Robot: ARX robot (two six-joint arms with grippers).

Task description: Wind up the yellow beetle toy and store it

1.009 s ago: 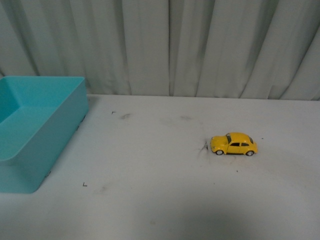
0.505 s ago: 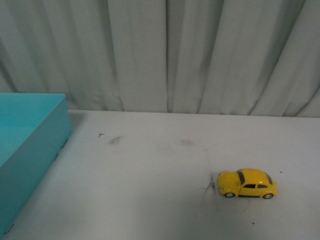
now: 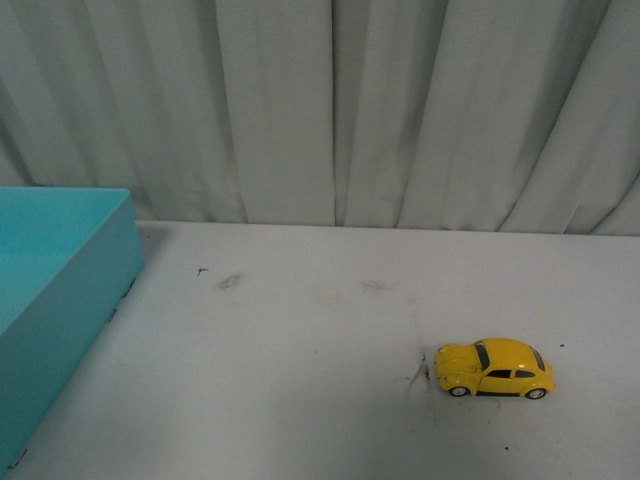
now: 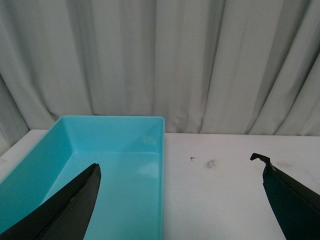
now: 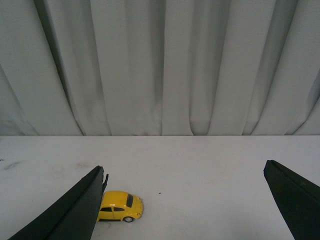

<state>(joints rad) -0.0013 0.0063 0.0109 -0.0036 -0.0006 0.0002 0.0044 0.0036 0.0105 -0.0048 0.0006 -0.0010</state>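
Observation:
The yellow beetle toy (image 3: 495, 368) stands on its wheels on the white table (image 3: 300, 380), right of centre, with its nose pointing left. In the right wrist view the toy (image 5: 121, 205) sits low beside one dark finger (image 5: 75, 215), which hides its nose. My right gripper (image 5: 185, 167) is open and holds nothing. My left gripper (image 4: 176, 162) is also open and empty, held level in front of the teal bin (image 4: 162, 150). Neither arm shows in the front view.
The teal bin (image 3: 70, 290) stands at the table's left edge, with nothing inside in the part I see. Grey pleated curtains (image 3: 330, 110) close off the back of the table. Small dark scuffs (image 3: 230, 281) mark the tabletop.
A second ago the front view shifted, so the toy and the bin now sit lower in the picture. Over the last half second nothing has moved.

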